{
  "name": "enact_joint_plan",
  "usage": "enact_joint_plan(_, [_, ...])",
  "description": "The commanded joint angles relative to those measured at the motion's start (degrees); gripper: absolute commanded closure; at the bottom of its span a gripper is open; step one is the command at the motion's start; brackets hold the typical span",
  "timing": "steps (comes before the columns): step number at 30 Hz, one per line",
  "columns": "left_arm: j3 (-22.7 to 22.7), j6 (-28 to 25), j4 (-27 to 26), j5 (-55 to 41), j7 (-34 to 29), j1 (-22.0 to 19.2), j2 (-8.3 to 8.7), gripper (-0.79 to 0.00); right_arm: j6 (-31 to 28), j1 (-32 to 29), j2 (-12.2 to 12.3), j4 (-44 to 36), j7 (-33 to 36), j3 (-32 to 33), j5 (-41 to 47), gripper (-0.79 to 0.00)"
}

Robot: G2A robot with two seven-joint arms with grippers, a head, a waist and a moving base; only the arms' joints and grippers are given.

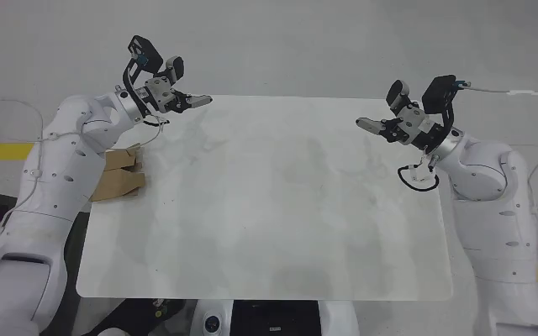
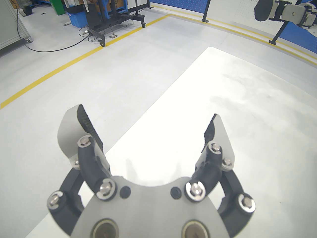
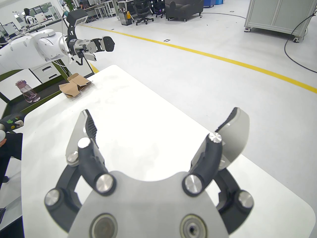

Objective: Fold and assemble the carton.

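Fingers (image 2: pixel 71 130) of left gripper (image 2: pixel 147 122) spread wide, nothing held between. Same for fingers (image 3: pixel 235 130) of right gripper (image 3: pixel 161 120): parted, empty. Left gripper raised above far left corner of white table (image 1: pixel 269 252), right gripper above far right edge, tips turned toward each other across the tabletop, well apart. Neither in contact with the surface. Brown cardboard carton (image 3: pixel 75 85) at left edge of table, below left forearm, lying low with several flaps half raised, not assembled. Partly past the edge in top view; impossible to say how much rests on the table. Well apart from both grippers. Beyond carton, clear bottle (image 3: pixel 27 91) with pink lid, standing on dark side surface.
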Motion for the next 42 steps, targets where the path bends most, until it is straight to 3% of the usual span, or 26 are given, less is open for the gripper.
enact_joint_plan(1, [0.00,0.00,0.00,0.00,0.00,0.00,0.00,-0.785,0.00,0.00,0.00,0.00,0.00,0.00,0.00,-0.784])
enact_joint_plan(32, [-0.09,-0.19,0.21,-1.96,0.15,0.81,-0.06,-0.785,0.00,0.00,0.00,0.00,0.00,0.00,0.00,-0.785])
enact_joint_plan(37, [-2.58,-2.79,1.24,-17.29,-8.25,2.73,0.48,-0.785,0.00,0.00,0.00,0.00,0.00,0.00,0.00,-0.785])
enact_joint_plan(42, [-6.18,-4.37,3.08,-32.21,-21.38,3.47,2.09,-0.785,0.00,0.00,0.00,0.00,0.00,0.00,0.00,-0.785])
